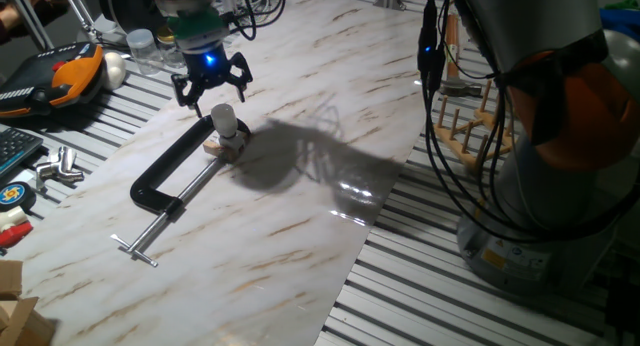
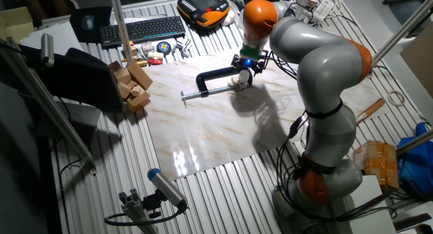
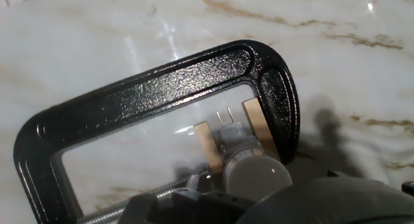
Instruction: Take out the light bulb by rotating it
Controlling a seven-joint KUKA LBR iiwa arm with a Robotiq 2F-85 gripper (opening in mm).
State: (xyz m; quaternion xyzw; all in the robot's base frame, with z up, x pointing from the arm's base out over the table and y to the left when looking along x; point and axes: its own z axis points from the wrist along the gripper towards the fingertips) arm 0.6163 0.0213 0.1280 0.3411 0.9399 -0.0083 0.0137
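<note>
Closest to your hand camera you've got the light bulb (image 3: 257, 175) standing in a pale socket between two wooden pieces (image 3: 208, 148), which is pinched in the black C-clamp (image 3: 155, 94) on the marble sheet (image 1: 300, 186). Your gripper (image 1: 211, 86) hovers just above the bulb, fingers spread wide, holding nothing. Further back there's a keyboard (image 2: 143, 29) and an orange pendant (image 2: 203, 5)

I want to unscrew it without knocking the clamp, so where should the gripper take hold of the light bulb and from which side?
Likely the frosted globe of the light bulb, from straight above. It stands upright in a pale socket between two wooden pieces held by the black C-clamp, so only the rounded top is free. The gripper hangs open just over it; its fingers could close on opposite sides of the globe.
</note>
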